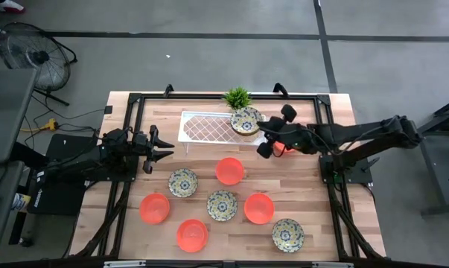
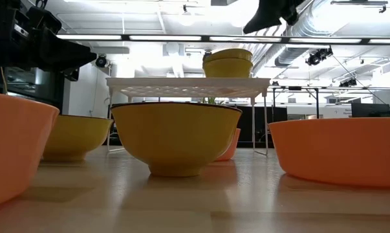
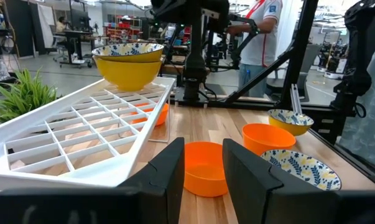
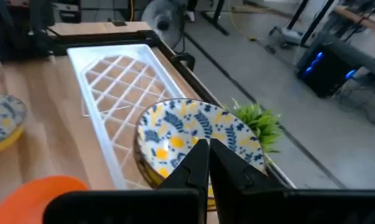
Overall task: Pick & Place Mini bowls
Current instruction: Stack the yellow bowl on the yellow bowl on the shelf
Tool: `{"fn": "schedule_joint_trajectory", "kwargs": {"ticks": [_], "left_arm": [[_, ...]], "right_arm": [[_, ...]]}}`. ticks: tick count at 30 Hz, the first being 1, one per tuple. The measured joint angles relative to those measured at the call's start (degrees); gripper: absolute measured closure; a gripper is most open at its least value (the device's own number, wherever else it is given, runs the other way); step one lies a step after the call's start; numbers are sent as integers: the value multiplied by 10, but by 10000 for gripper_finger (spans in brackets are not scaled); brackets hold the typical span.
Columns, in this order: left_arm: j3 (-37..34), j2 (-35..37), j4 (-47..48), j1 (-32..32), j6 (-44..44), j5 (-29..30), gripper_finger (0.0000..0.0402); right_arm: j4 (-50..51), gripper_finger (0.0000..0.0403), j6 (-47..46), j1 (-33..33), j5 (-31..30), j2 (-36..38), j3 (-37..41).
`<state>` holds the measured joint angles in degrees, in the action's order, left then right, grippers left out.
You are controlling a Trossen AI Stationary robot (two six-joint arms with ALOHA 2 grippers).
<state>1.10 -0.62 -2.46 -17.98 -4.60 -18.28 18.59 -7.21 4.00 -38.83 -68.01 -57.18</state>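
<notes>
Currently the right gripper [image 1: 262, 138] is held above the near edge of the floral bowls stacked on the white lattice tray [image 1: 202, 126], its fingers [image 4: 196, 163] pressed together on the top bowl's rim; judged from this, taking the top bowl off the stack is the step in hand. A straight lift is advised before any sideways travel, so that the top floral bowl [image 4: 196, 134] is not dragged off the one beneath or pushed toward the potted plant [image 1: 237, 97] just beside it. The left gripper [image 1: 158, 147] is parked over the table's left side, fingers [image 3: 165, 177] partly spread, nothing seen in them. Eight bowls are noted on the wooden table [image 1: 321, 227]: five orange bowls [image 1: 229, 170], three floral ones [image 1: 183, 182], well apart from each other. An orange one near the centre would be judged the easiest next pick. Beyond the table, a floor fan [image 1: 34, 56] is seen on grey flooring, and a person [image 3: 260, 37] standing among workbenches
</notes>
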Motion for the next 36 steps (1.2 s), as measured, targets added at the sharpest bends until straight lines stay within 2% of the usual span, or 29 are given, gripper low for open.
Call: {"fn": "schedule_joint_trajectory", "kwargs": {"ticks": [6, 19, 26, 31, 36], "left_arm": [[0, 0, 0, 0, 0, 0, 296], [0, 0, 0, 0, 0, 0, 296], [0, 0, 0, 0, 0, -1, 296], [0, 0, 0, 0, 0, -3, 296], [0, 0, 0, 0, 0, -3, 296]], "right_arm": [[-93, 403, 10, -6, 25, 0, 56], [-157, 403, 9, -18, 33, 0, 113], [-164, 403, 40, -29, 53, 0, 112], [-154, 403, 64, -18, 70, 3, 78], [-47, 403, 96, -2, 85, 13, 15]]}}
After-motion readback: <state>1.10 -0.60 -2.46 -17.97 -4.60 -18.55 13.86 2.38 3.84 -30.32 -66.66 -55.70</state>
